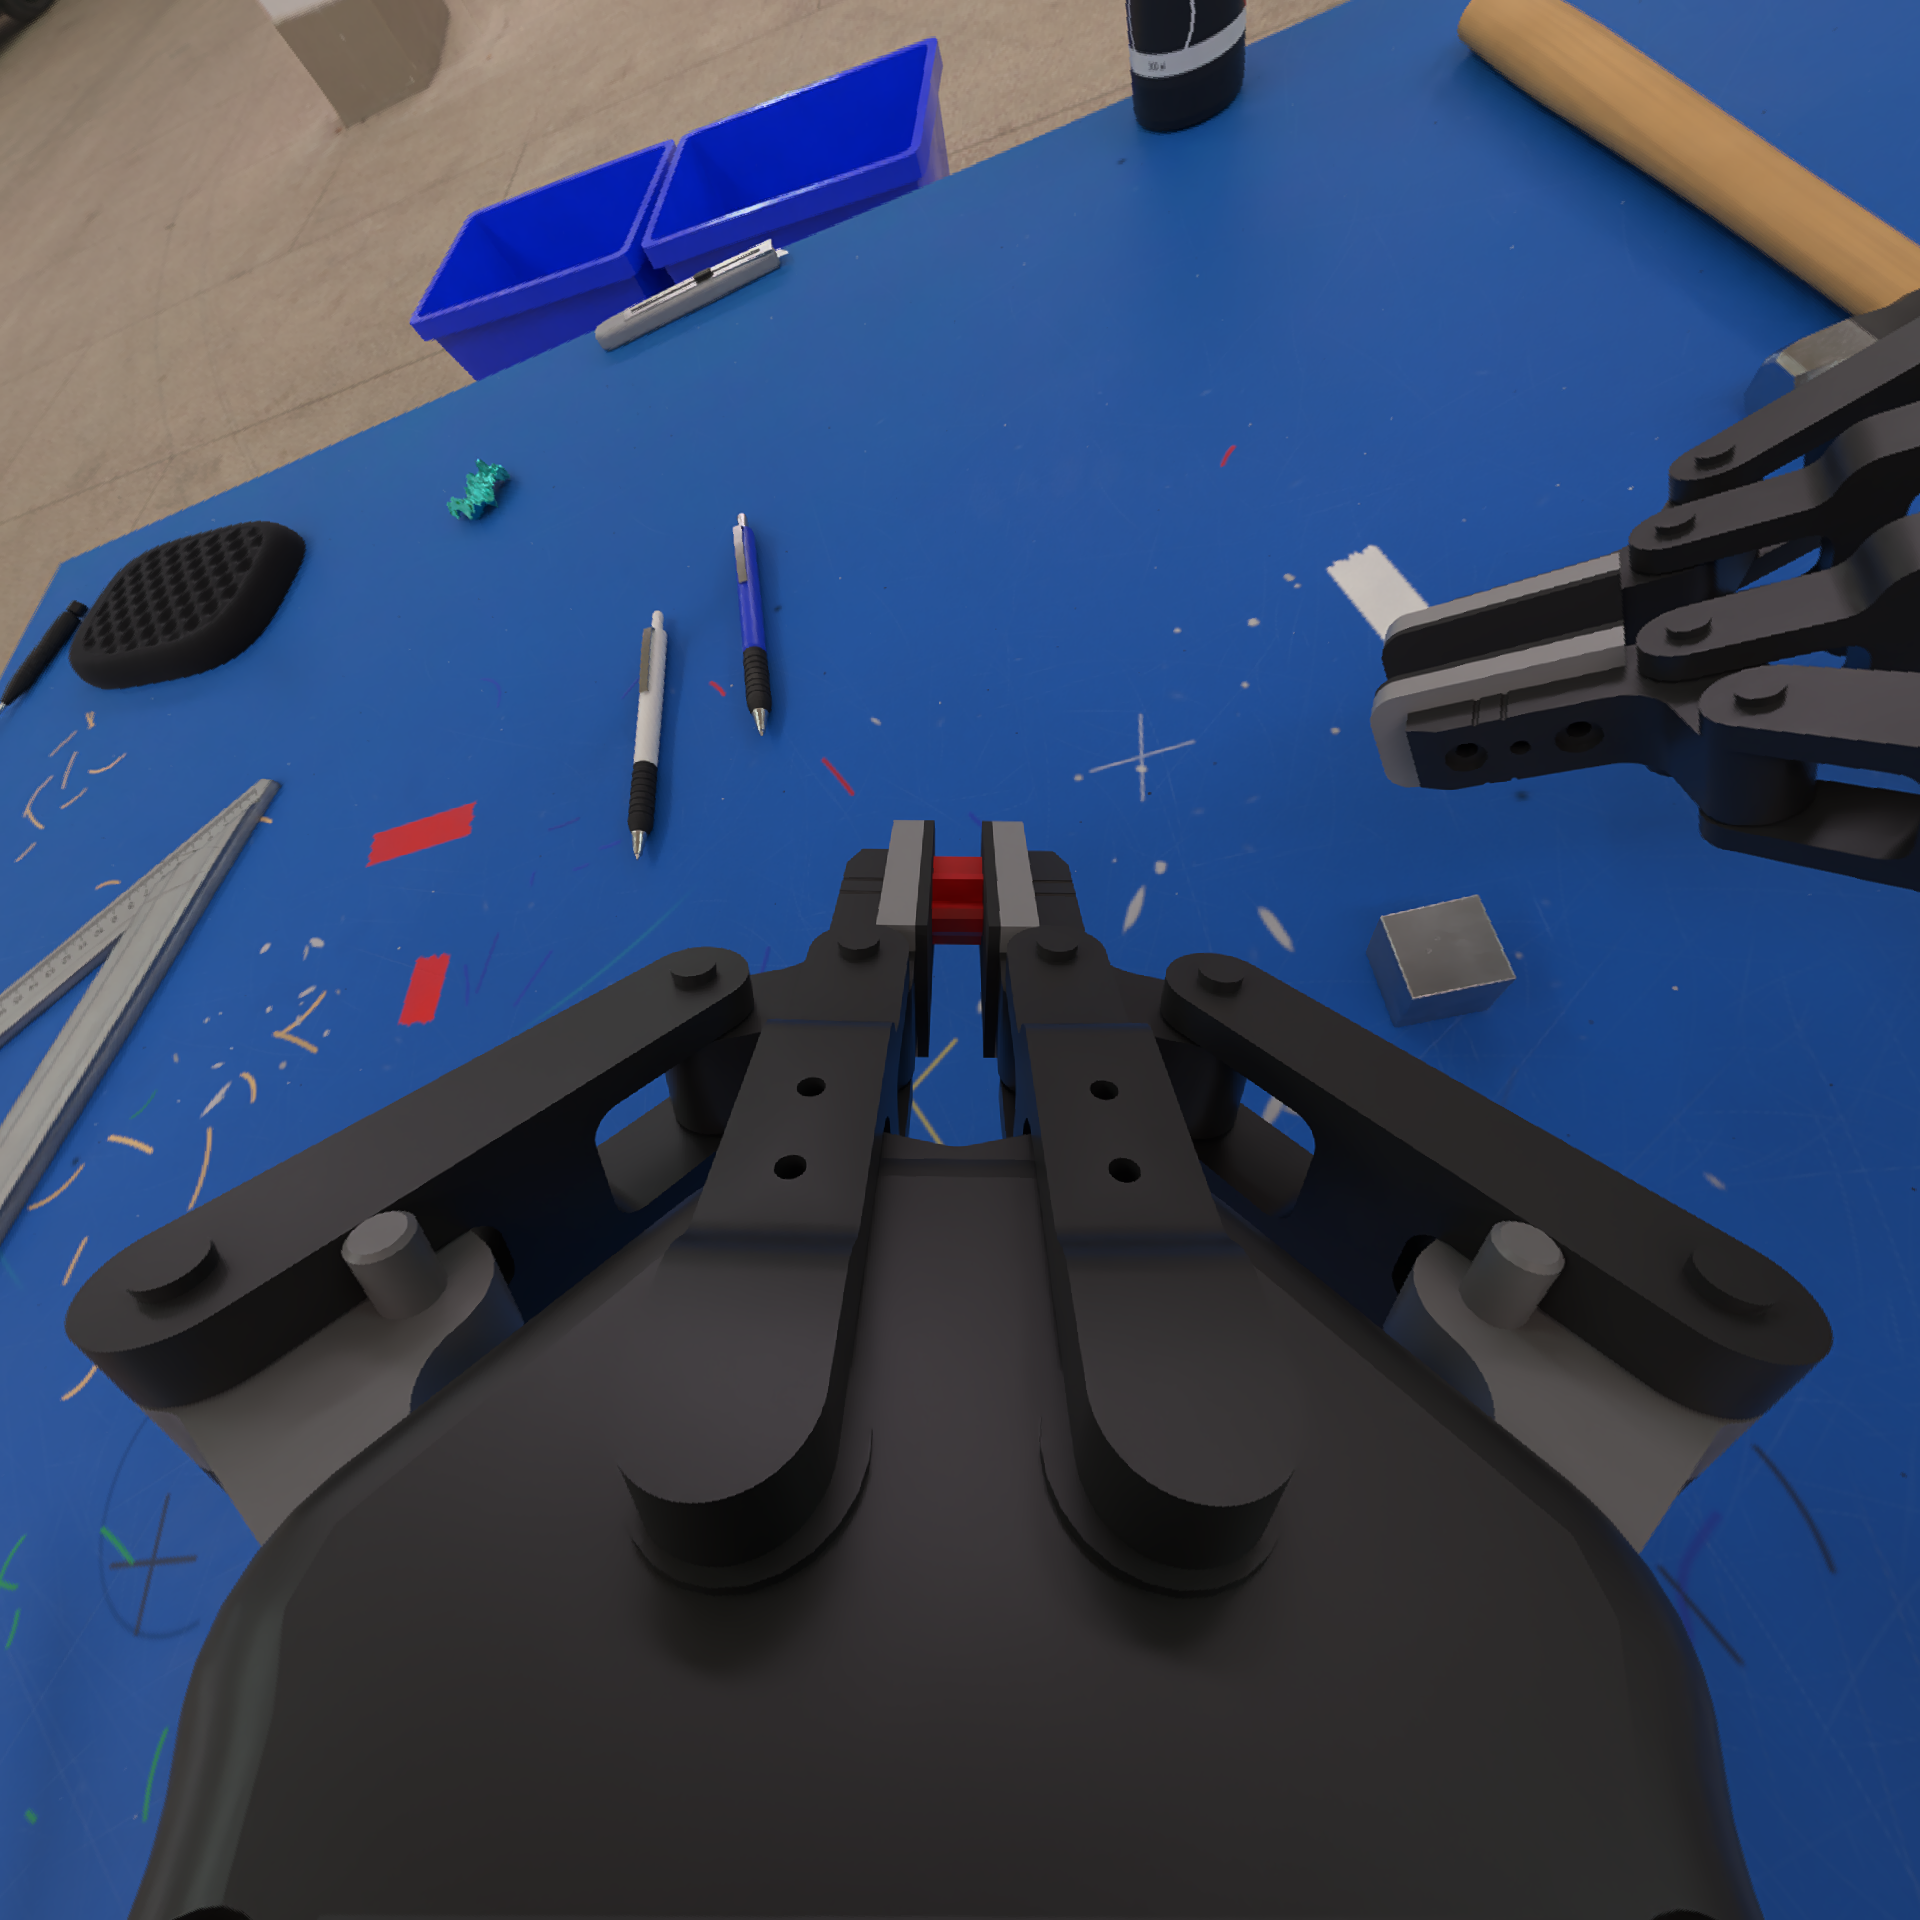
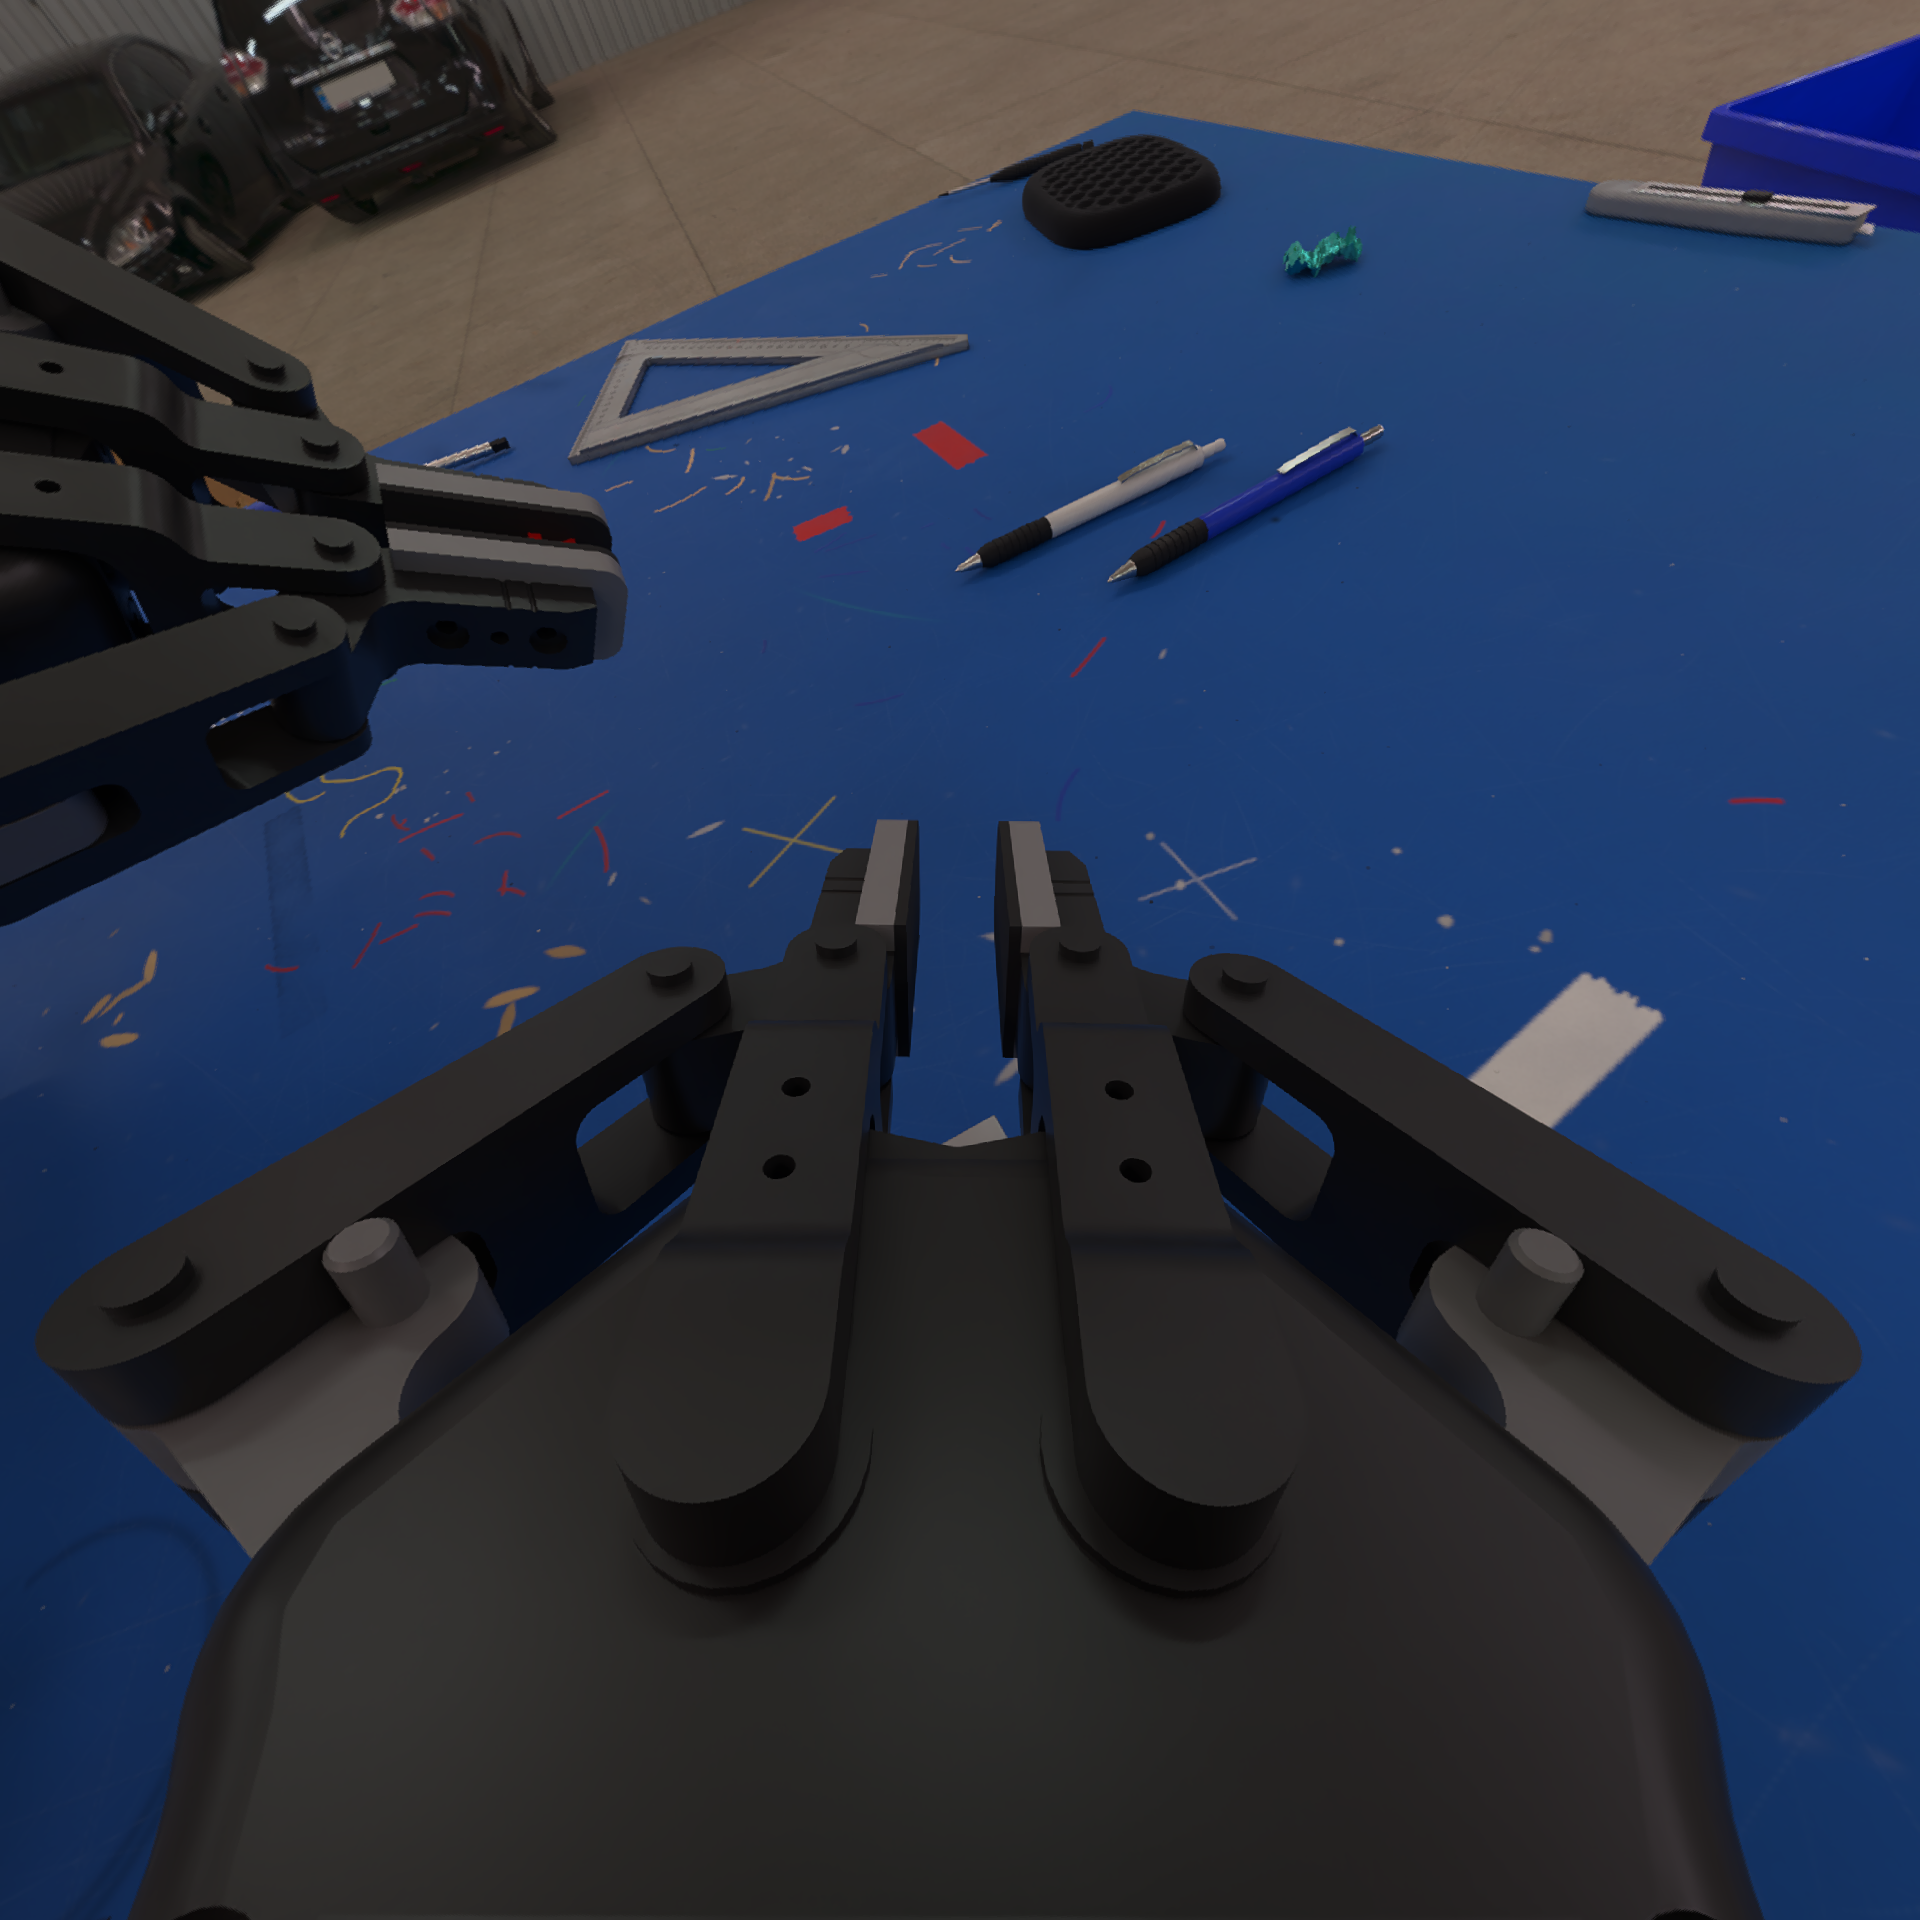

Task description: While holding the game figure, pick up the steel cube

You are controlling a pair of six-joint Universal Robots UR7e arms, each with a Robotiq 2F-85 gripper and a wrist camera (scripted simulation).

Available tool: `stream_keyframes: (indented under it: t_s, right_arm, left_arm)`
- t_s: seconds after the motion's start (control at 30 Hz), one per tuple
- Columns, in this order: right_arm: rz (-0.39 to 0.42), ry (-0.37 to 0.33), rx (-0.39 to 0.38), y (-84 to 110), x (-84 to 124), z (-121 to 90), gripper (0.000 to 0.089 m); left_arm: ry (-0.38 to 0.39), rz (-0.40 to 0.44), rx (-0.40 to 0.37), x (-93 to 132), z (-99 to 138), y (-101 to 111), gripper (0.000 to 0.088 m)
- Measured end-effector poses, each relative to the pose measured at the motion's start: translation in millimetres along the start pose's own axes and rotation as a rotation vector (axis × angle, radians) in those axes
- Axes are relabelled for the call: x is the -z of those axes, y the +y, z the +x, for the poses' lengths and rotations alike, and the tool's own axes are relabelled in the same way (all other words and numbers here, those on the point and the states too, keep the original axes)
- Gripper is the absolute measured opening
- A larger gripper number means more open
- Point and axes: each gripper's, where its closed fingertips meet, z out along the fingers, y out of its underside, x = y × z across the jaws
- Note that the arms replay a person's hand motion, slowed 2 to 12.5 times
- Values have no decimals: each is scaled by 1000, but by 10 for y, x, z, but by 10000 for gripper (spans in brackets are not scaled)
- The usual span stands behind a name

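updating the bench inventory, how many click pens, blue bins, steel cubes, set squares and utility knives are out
click pens: 2
blue bins: 2
steel cube: 1
set square: 1
utility knife: 1
total: 7

Left gripper (image 1: 957,873) clamped; right gripper (image 2: 957,873) narrowly parted

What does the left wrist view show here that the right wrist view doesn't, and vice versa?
Clearly seen only in the left wrist view: the steel cube lying free on the table, the red game figure clamped in the left pincer, a wooden handle and a dark bottle.
Only the right wrist view: parked cars.
Both: two pens, a set square, a blue bin.
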Motion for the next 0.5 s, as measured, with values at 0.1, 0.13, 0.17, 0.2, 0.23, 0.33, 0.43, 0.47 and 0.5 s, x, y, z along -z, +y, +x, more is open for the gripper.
stream_keyframes:
  t_s: [0.1, 0.13, 0.17, 0.2, 0.23, 0.33, 0.43, 0.47, 0.5]
  right_arm:
    - [-9, -1, 4, 13, -7, 11, 118]
    - [-14, -2, 10, 19, -9, 12, 92]
    - [-18, -3, 17, 24, -12, 11, 66]
    - [-21, -3, 24, 27, -13, 10, 44]
    - [-22, -4, 29, 29, -13, 8, 33]
    - [-22, -4, 30, 28, -11, 11, 27]
    - [-17, -3, 18, 19, -11, 24, 26]
    - [-17, -2, 15, 19, -12, 28, 26]
    - [-18, -1, 14, 20, -14, 31, 26]
  left_arm:
    - [8, 3, 8, 1, 7, 0, 79]
    - [10, 3, 9, 1, 10, 0, 79]
    - [10, 4, 10, 1, 13, -2, 79]
    - [9, 4, 9, 1, 15, -3, 79]
    - [7, 4, 6, 1, 16, -5, 79]
    - [4, 4, 0, -1, 19, -4, 79]
    - [11, 7, 9, -4, 22, -7, 79]
    - [13, 7, 13, -6, 23, -6, 79]
    - [15, 7, 15, -9, 25, -5, 79]
